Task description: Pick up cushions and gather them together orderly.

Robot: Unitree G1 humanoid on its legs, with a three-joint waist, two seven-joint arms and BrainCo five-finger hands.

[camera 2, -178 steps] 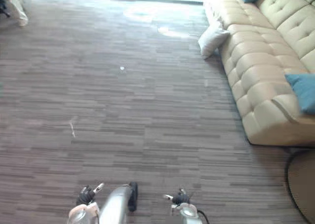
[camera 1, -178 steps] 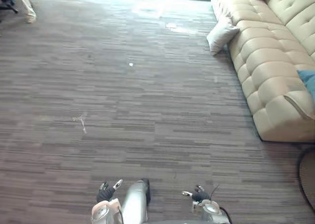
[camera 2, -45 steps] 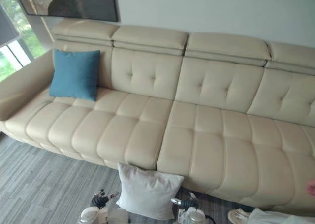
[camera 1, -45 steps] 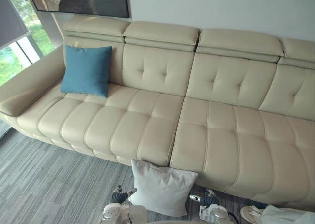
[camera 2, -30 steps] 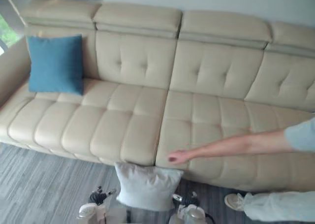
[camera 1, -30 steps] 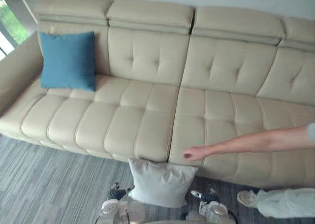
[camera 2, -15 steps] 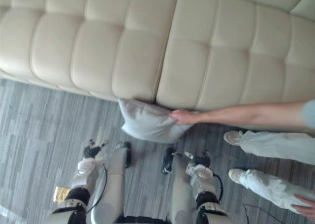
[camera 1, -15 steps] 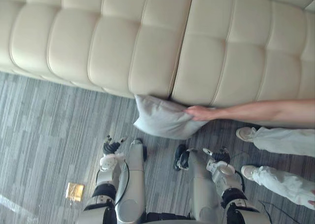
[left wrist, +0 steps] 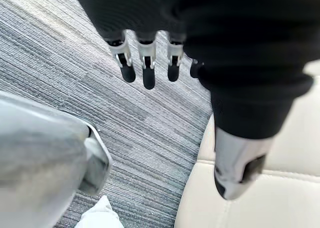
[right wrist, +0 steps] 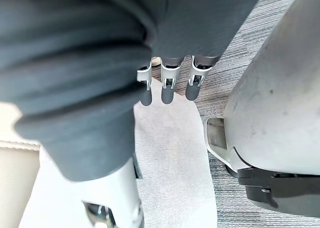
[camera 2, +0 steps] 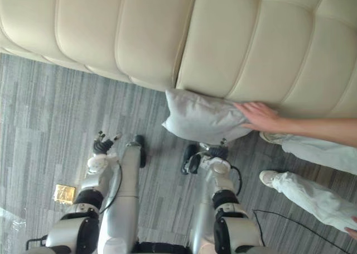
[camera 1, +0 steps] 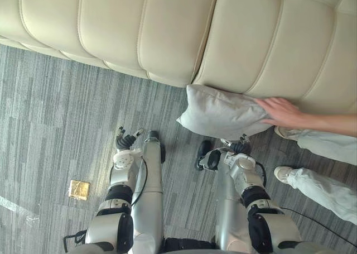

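Observation:
A pale grey cushion [camera 1: 223,113] leans against the front of the cream sofa [camera 1: 139,30], on the carpet, with a person's hand [camera 1: 284,111] resting on its right end. My right hand [camera 1: 237,147] hangs just below the cushion's lower edge, apart from it. In the right wrist view its fingers [right wrist: 167,82] are straight and hold nothing, with the cushion [right wrist: 170,153] past them. My left hand [camera 1: 127,139] hangs over the carpet to the left of the cushion. Its fingers [left wrist: 146,67] are straight and empty, beside the sofa front [left wrist: 280,198].
A person's legs and shoes [camera 1: 312,176] stand on the carpet at the right, close to my right arm. A small gold square [camera 1: 78,189] lies on the grey carpet at the left. The sofa front runs across the top of the view.
The camera has tilted further down. The person's hand has shifted the cushion to the right along the sofa front. Both my hands stay low at my sides.

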